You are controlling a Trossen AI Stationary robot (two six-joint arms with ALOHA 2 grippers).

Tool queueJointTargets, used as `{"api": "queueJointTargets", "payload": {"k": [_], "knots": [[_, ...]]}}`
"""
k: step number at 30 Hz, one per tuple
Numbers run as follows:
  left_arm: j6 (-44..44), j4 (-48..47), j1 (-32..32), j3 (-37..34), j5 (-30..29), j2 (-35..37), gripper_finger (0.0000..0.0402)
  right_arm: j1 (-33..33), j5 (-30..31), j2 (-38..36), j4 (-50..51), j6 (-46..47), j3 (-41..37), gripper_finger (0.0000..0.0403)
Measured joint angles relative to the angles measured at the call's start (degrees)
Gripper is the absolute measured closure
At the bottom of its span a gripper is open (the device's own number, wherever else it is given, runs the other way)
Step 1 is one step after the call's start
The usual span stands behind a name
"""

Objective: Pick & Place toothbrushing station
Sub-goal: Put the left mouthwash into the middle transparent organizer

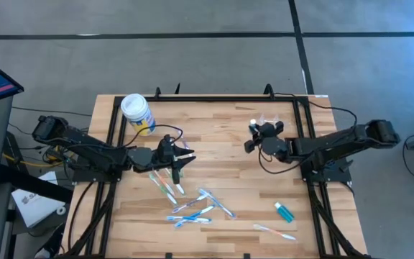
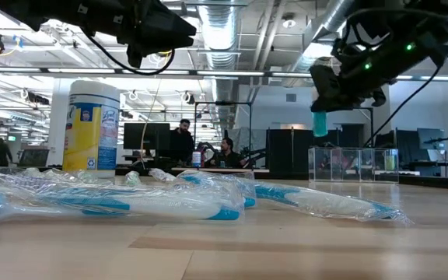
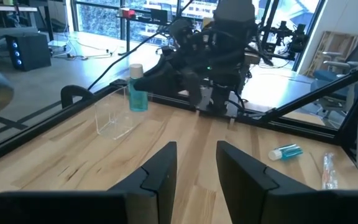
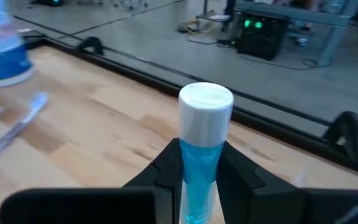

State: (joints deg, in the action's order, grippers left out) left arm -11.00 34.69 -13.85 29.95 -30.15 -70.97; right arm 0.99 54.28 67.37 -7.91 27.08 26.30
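The see-through cup (image 1: 268, 119) stands on the table at the far right; it also shows in the left wrist view (image 3: 114, 116) and the low view (image 2: 352, 163). My right gripper (image 1: 256, 133) hovers just beside it, shut on a blue toothpaste tube with a white cap (image 4: 205, 109). My left gripper (image 1: 177, 167) is open and empty over the table's left middle, above several wrapped toothbrushes (image 1: 192, 205). My right gripper pinches the tube's blue body (image 4: 197, 177) between its two fingers, just behind the white cap. The tube is upright across the fingers, and its cap end (image 3: 135, 70) points up. The tube is lifted clear of the table (image 2: 319, 123).
A white-lidded yellow-and-blue canister (image 1: 136, 111) stands at the far left. A second blue tube (image 1: 284, 211) and one wrapped toothbrush (image 1: 275, 232) lie at the near right. A black frame rail (image 1: 214, 97) runs along the table's far edge.
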Motion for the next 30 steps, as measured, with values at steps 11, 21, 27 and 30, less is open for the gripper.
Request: {"api": "queueJointTargets", "payload": {"k": [11,21,27,30], "knots": [[-0.1,0.1,-0.2,0.0,0.0,0.0,0.0296,-7.2,1.6,-0.7,3.0,0.1,-0.1,0.0341],[-0.1,0.1,-0.8,0.0,0.0,0.0,0.0296,-11.5,4.3,-5.2,11.3,3.0,-0.1,0.0341],[0.0,0.1,-0.8,0.0,0.0,0.0,0.0296,-14.5,3.6,-5.6,12.3,3.4,-0.2,0.0341],[0.0,0.1,-0.8,0.0,0.0,0.0,0.0296,-16.3,2.3,-4.7,10.6,4.5,-1.3,0.0341]]}}
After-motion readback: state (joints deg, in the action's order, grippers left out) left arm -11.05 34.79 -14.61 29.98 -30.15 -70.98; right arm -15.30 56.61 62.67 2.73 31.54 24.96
